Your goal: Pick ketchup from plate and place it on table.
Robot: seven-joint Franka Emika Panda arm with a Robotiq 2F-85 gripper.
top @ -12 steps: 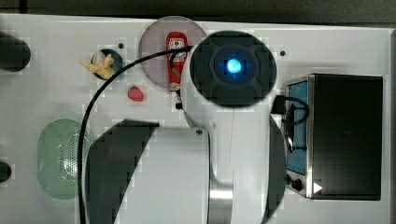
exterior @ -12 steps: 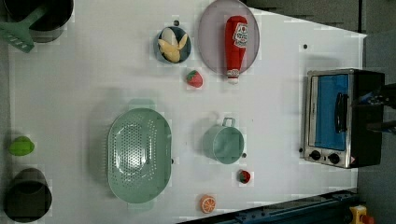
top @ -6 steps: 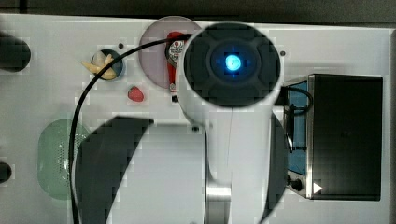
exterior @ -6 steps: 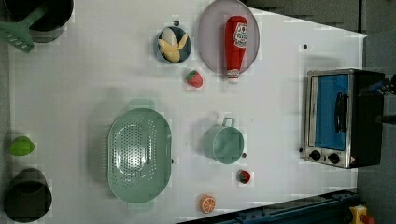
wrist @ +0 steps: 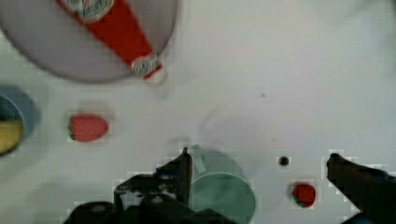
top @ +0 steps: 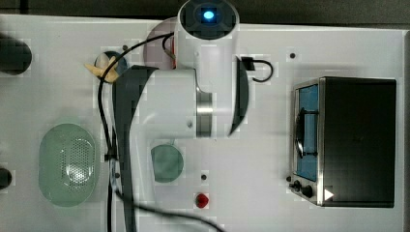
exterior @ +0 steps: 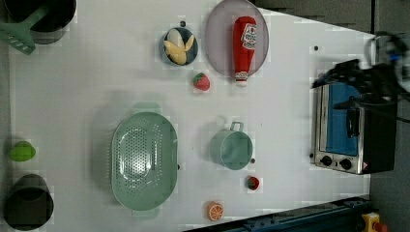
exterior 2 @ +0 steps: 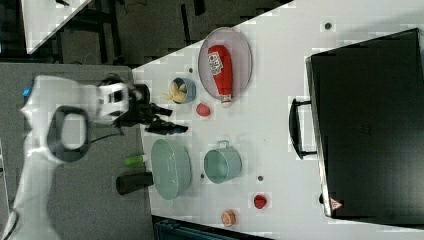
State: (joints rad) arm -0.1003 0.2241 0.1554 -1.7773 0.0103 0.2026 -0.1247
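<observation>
The ketchup [exterior: 244, 48], a slim red bottle with a white-and-red label, lies flat on the pale lilac plate [exterior: 220, 43] at the far end of the white table [exterior: 96, 72]. The right view shows the ketchup [exterior 2: 220, 67] on the plate [exterior 2: 241, 55] too. In the wrist view the ketchup [wrist: 116, 28] has its white cap reaching the rim of the plate [wrist: 56, 56]. My gripper [wrist: 259, 158] is open and holds nothing. It hangs high above the table, over the teal cup and apart from the bottle. In the top view my arm covers most of the plate [top: 157, 46].
A blue bowl of banana [exterior: 178, 46] and a strawberry [exterior: 201, 81] sit beside the plate. A teal cup [exterior: 231, 149], a mint basket [exterior: 144, 162], a small red piece [exterior: 252, 182] and an orange slice [exterior: 215, 210] lie nearer. A toaster oven [exterior: 348, 130] stands at the left view's right.
In the top view my arm has swung up over the plate. In the left view the gripper has come in above the oven. The ketchup has not moved.
</observation>
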